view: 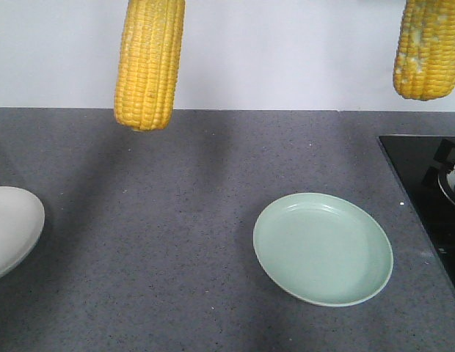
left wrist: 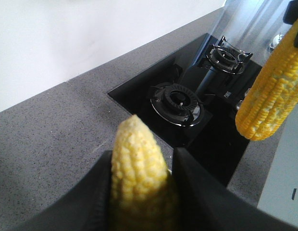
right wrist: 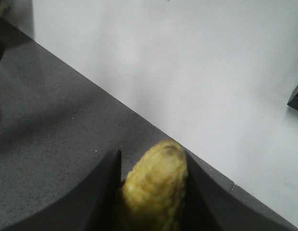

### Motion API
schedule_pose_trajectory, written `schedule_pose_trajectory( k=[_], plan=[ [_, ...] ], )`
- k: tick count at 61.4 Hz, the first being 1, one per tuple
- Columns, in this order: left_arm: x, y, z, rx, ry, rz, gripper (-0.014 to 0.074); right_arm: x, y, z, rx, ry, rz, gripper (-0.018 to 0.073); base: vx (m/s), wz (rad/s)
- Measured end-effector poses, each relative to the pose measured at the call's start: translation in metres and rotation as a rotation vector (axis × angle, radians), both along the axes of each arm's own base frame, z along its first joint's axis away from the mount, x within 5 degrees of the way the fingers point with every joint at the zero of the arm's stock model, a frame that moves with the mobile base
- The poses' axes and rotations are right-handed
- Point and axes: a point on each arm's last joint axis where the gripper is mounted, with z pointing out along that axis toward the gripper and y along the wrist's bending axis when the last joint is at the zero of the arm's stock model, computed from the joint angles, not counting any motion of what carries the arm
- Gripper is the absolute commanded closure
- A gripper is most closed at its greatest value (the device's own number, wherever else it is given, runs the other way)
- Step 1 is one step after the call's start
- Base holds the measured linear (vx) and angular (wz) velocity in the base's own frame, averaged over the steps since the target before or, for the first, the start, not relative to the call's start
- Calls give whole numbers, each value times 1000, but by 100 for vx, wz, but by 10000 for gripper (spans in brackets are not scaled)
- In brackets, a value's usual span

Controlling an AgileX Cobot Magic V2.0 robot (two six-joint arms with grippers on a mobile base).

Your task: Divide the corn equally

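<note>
Left pincer [left wrist: 139, 192] clenched on one cob: the left cob [left wrist: 137, 178] sits between its two dark fingers [left wrist: 206, 192], tapered tip pointing out past them toward the stove. Right pincer [right wrist: 151, 197] likewise clamped on the right cob [right wrist: 156, 187], fingers hard against both sides, blunt darkened end sticking forward.

Count, largest first:
- Bench [view: 176, 220]: one, grey speckled stone, meeting a white wall at the back.
- Stove [view: 426, 198]: one black glass hob set into the bench at its right edge; two burners [left wrist: 180, 103] seen from the left wrist camera.
- Plates: two. Green plate [view: 286, 257] right of centre on the bench, nothing on it. White plate [view: 11, 227] cut off by the left edge of the front view.
- Cobs: two in sight, both held in the air above the bench, well apart, neither touching a plate. From the front, the left one [view: 148, 62] hangs upright over the back of the bench; the right one [view: 427, 50], with whitish patches, hangs near the top right corner above the stove side.
</note>
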Motion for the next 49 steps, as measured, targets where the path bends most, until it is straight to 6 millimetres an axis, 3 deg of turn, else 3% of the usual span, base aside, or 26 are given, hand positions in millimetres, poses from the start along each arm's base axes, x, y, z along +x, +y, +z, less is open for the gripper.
schedule_pose_trajectory(
  k=[49],
  plan=[
    [0,0,0,0,0,0,604,0,0,0,0,0,0,564,0,0]
  ],
)
